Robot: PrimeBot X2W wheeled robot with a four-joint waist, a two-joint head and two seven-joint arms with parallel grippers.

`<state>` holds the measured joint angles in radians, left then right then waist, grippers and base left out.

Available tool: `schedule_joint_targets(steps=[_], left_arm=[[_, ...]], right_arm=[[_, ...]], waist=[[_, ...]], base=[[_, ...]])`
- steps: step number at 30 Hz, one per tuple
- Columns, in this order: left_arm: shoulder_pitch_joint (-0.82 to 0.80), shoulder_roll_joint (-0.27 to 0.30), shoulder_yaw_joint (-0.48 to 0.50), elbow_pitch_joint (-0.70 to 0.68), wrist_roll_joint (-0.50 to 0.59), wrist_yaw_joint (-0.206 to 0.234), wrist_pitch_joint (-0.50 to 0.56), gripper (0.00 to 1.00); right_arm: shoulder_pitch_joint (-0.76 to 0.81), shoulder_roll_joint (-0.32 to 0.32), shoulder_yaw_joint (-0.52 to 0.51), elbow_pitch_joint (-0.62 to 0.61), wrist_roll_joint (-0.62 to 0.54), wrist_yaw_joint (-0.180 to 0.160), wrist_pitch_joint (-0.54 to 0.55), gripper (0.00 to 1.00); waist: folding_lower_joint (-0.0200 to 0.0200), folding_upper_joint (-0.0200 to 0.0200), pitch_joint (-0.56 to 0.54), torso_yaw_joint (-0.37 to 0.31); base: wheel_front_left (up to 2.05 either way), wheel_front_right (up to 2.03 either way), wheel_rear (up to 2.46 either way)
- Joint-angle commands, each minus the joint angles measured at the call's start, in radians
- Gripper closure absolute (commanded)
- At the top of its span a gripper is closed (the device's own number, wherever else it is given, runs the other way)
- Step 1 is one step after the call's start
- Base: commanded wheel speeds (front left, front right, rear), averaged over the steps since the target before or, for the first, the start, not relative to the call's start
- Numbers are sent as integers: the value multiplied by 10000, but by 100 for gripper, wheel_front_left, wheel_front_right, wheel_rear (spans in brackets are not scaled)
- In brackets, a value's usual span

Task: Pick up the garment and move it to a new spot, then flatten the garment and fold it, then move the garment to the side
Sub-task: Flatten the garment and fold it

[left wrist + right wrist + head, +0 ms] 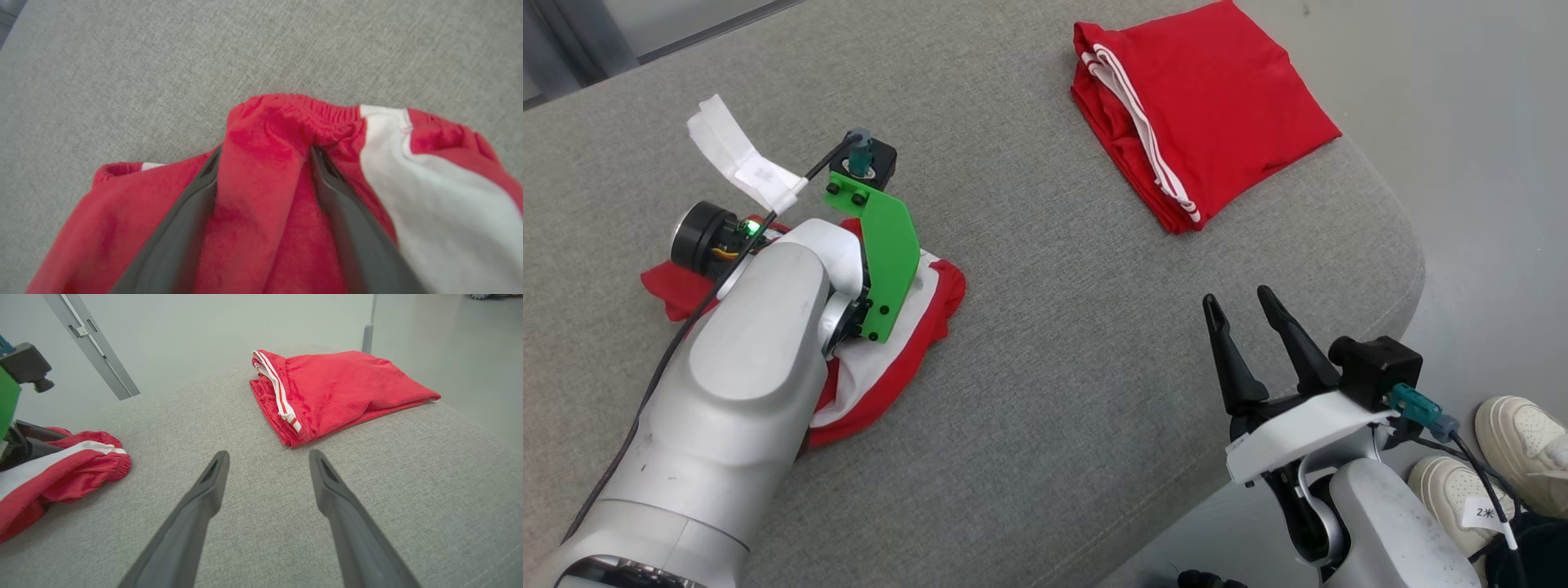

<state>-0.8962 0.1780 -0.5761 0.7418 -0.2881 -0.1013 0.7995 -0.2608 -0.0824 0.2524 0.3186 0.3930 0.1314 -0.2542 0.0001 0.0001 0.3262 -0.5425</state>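
Grey upholstery (1054,343) is carrying the crumpled red-and-white garment (943,290) on the robot's left, where the left pincer (266,150) is standing spread astride a raised fold. The right pincer (1238,296) is hovering open, apart from the folded red garment (1225,122).

The garment (261,171) is soft, fleecy red cloth with a white cloth panel. The cushion (1054,367) is coarse, matt grey weave; the left arm's shell (743,359) is smooth, pale plastic.
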Motion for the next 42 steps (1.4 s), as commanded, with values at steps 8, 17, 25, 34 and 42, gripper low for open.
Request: schedule_joint_targets(steps=[8,17,25,34,42], left_arm=[[-12,-636,834,-883,-841,318,-2351,100],[-660,-1268,1466,-2466,-3738,103,-6054,100],[-1024,-1257,167,-3715,-6745,808,-8996,100],[1086,-858,-162,-1911,-6966,1461,-10134,100],[3496,-370,1165,-736,-6864,1737,-10650,100]], right_arm=[[-330,-11,64,103,42,-15,-90,0],[-391,-242,116,154,0,-15,-83,0],[-244,-460,41,81,-48,-15,103,0],[-39,-531,-77,-140,-37,-15,297,0],[126,-600,-156,-321,-96,-15,497,0]], waist=[[-1,-1,16,278],[-1,-1,-478,1151],[-1,-1,-961,2096],[-1,-1,-1222,3135],[-1,-1,-1332,3797]], base=[[0,0,0],[0,0,0],[0,0,0],[0,0,0],[0,0,0]])
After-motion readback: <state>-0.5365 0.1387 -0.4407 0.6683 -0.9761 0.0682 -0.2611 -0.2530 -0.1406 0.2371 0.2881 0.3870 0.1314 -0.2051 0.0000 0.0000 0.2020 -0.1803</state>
